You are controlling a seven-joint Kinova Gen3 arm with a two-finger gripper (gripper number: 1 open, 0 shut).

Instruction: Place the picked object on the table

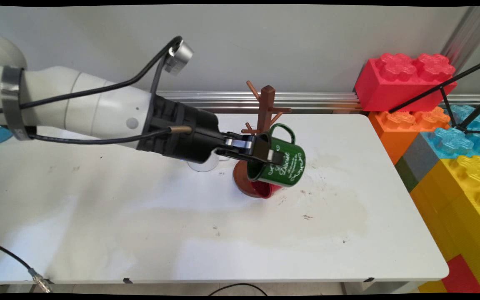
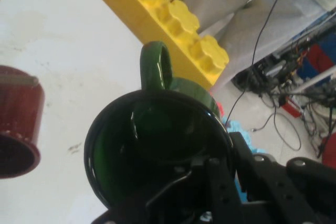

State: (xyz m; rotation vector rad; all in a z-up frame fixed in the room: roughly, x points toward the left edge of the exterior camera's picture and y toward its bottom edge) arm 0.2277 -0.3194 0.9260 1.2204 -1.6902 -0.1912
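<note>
White table (image 1: 98, 216), claw (image 1: 265, 155) clamped on green mug (image 1: 283, 164), half-hiding red mug (image 1: 267, 189) at mug tree (image 1: 265, 108) base

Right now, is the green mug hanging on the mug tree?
No, the gripper holds the green mug tipped sideways by its rim, beside the mug tree.

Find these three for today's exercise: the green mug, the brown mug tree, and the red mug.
green mug (image 1: 286, 164): main view, on its lettered side wall.
brown mug tree (image 1: 267, 109): main view, on the upright post.
red mug (image 2: 18, 103): hand view, on its smooth side wall.
</note>
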